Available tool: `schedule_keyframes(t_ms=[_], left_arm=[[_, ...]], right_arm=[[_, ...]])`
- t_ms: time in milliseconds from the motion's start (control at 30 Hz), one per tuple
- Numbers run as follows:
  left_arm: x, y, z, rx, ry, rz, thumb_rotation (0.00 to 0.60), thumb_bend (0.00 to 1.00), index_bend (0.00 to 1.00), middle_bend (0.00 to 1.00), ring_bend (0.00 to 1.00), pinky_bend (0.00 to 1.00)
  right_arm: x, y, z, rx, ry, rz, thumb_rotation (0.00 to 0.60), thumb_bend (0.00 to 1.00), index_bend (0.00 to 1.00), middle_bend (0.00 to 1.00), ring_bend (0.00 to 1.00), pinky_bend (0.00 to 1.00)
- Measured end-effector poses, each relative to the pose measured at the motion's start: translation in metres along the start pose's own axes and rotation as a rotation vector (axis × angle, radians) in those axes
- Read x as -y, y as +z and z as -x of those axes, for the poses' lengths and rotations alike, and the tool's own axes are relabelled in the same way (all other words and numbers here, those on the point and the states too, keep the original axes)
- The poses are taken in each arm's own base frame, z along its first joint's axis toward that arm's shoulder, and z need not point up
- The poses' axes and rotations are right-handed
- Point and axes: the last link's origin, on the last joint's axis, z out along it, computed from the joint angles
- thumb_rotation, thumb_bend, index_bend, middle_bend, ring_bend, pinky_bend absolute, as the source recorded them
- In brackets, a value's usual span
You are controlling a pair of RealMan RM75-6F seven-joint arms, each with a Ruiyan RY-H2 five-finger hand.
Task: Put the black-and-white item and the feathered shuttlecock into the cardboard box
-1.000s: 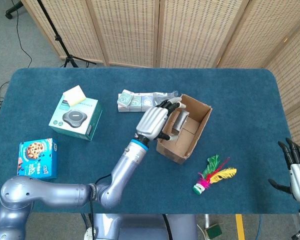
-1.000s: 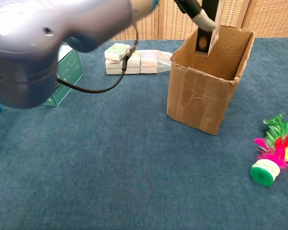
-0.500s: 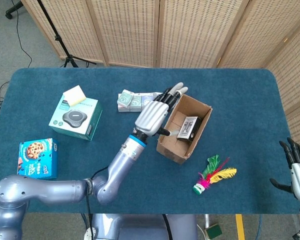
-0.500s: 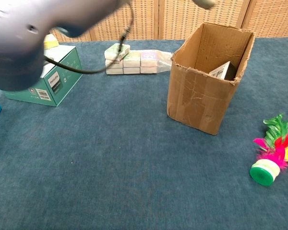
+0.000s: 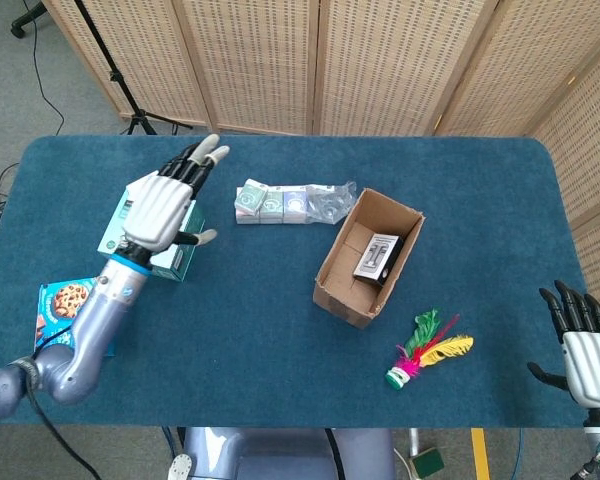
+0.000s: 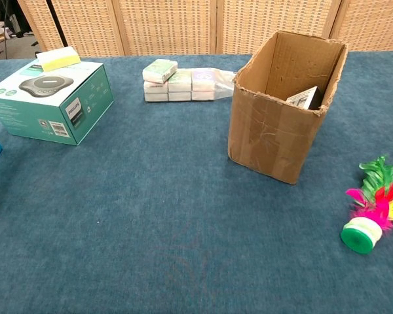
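The cardboard box [image 5: 341, 283] stands open at mid-table, and the black-and-white item [image 5: 378, 257] lies inside it; in the chest view only a white corner of the item [image 6: 304, 98] shows above the box wall [image 6: 268, 140]. The feathered shuttlecock [image 5: 426, 351] with its green base lies on the cloth right of the box, also seen low at the right as the shuttlecock [image 6: 370, 212]. My left hand [image 5: 162, 207] hovers open with fingers spread over the teal box, far left of the cardboard box. At the bottom right edge my right hand [image 5: 583, 348] is open and holds nothing.
A teal product box [image 5: 155, 239] with a yellow pad on top sits at the left, a blue cookie box [image 5: 75, 317] nearer the front left. A pack of small white-green cartons [image 5: 280, 202] in clear wrap lies left of the cardboard box.
My left hand let go of the black-and-white item, which dropped into the box, then pulled away left to above the teal box. The right hand stayed at about the same height.
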Motion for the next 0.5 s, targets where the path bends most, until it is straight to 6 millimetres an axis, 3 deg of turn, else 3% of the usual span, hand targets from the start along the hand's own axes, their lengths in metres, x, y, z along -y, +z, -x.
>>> schedule_keyframes(t_ms=[167,300,500], left_arm=[[0.051,-0.051,-0.010,0.051,0.055,-0.087,0.600,0.00,0.00,0.00,0.00,0.14],[0.080,-0.094,-0.018,0.083,0.065,-0.170,0.600,0.00,0.00,0.00,0.00,0.07],[0.103,-0.164,-0.027,0.098,0.093,-0.309,0.600,0.00,0.00,0.00,0.00,0.04]], right_arm=[[0.004,-0.001,0.003,0.011,-0.017,-0.020,0.600,0.00,0.00,0.00,0.00,0.00],[0.008,-0.002,0.007,0.032,-0.038,-0.060,0.600,0.00,0.03,0.00,0.00,0.00],[0.019,-0.006,0.018,0.090,-0.111,-0.212,0.600,0.00,0.18,0.04,0.00,0.00]])
